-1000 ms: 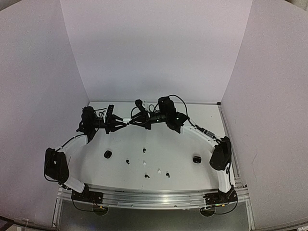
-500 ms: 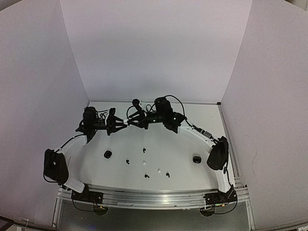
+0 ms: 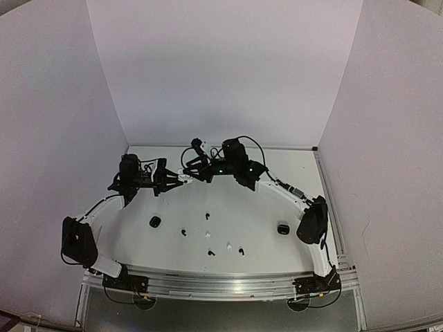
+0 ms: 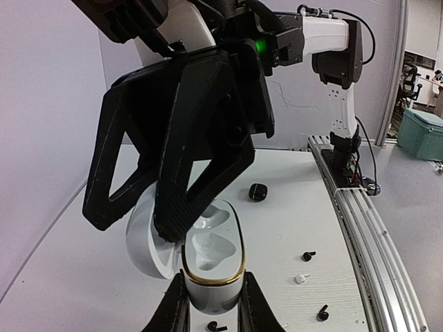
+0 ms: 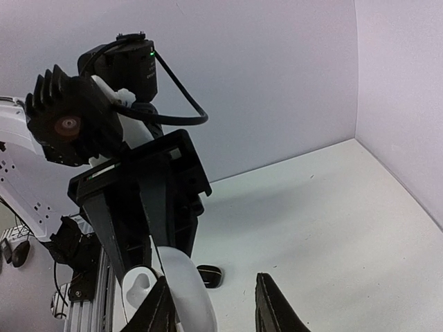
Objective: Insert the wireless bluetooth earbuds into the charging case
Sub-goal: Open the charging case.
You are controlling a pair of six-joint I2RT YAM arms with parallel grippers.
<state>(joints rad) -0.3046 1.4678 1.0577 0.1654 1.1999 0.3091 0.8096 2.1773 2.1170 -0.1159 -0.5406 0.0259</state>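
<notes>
left gripper (image 4: 211, 312) clamps open charging case (image 4: 211, 266), wells up | right gripper (image 5: 216, 309) jaws apart around lid (image 4: 144, 243) | earbuds (image 3: 211, 254) scattered by near edge of table (image 3: 291, 181)

Your left arm (image 3: 104, 205) and right arm (image 3: 287, 188) rise from the near edge and bend inward, meeting tip to tip above the far middle of the worktop (image 3: 259, 211). Your left end effector (image 4: 208, 308) is clamped on the open white charging case (image 4: 211, 259). Your right end effector (image 5: 216, 308) faces it, fingers parted, one finger right at the case's raised lid.
</notes>
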